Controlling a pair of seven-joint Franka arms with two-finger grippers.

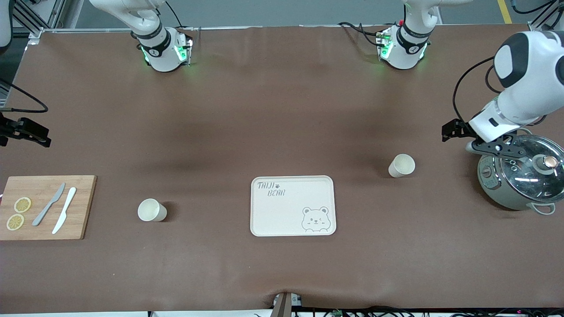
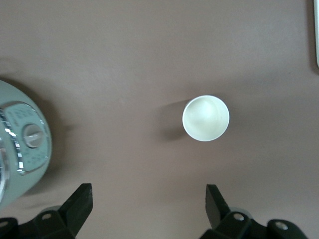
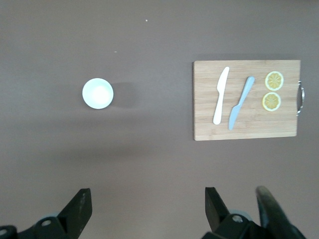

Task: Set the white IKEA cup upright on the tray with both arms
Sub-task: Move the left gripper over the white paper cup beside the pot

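The cream tray (image 1: 288,215) with bear drawing lies mid-table, bare. One white cup (image 1: 401,165) stands upright toward the left arm's end, a little farther from the front camera than the tray. A second white cup (image 1: 152,210) stands upright toward the right arm's end, beside the tray. My left gripper (image 1: 500,149) hangs open and empty over the pot's edge; its wrist view (image 2: 148,199) shows the first cup (image 2: 205,118) below. My right gripper (image 1: 31,133) hangs open and empty above the table near the cutting board; its wrist view (image 3: 148,201) shows the second cup (image 3: 97,93).
A grey-green pot (image 1: 520,180) with glass lid stands at the left arm's end, also in the left wrist view (image 2: 20,149). A wooden cutting board (image 1: 44,207) with two knives and two lemon slices lies at the right arm's end, also in the right wrist view (image 3: 246,99).
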